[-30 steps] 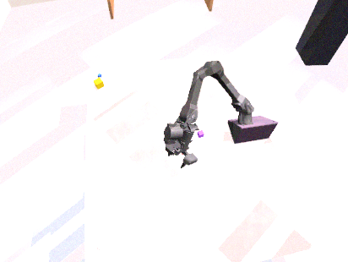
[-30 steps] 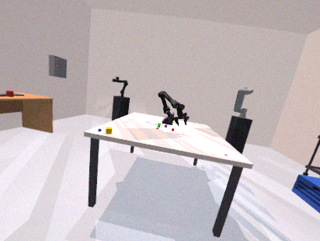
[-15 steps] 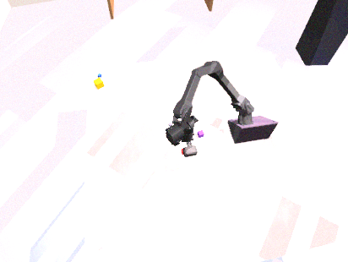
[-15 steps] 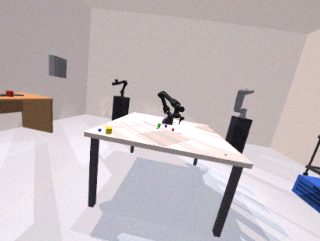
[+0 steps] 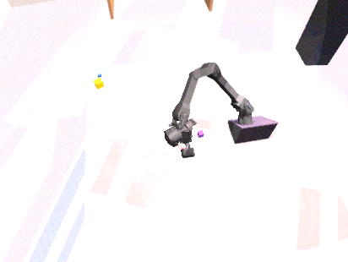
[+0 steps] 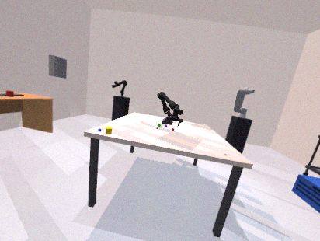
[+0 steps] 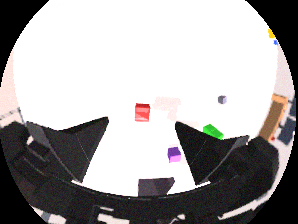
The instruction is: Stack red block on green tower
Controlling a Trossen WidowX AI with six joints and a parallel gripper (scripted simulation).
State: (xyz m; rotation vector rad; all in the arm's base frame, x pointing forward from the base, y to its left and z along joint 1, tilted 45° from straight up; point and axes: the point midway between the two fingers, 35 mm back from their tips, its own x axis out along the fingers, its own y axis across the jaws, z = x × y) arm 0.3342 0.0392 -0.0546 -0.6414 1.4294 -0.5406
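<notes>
The red block [image 7: 142,113] [image 6: 172,129] lies on the table, between and beyond the two fingertips in the wrist view. The green tower [image 7: 213,132] [image 6: 159,125] stands to the right of the red block in the wrist view, partly behind the right finger. In the top view the arm hides the tower. My gripper [image 7: 142,122] is open with nothing between its fingers. It points down over the table, above the red block; the exact height is hard to tell.
A purple block [image 5: 200,133] [image 6: 165,126] [image 7: 174,154] lies between the red block and the arm's base [image 5: 255,132]. A small grey cube [image 7: 222,99] lies beyond the tower. A yellow block [image 5: 99,83] [image 6: 109,130] and a blue one [image 5: 100,75] [image 6: 99,130] are far off.
</notes>
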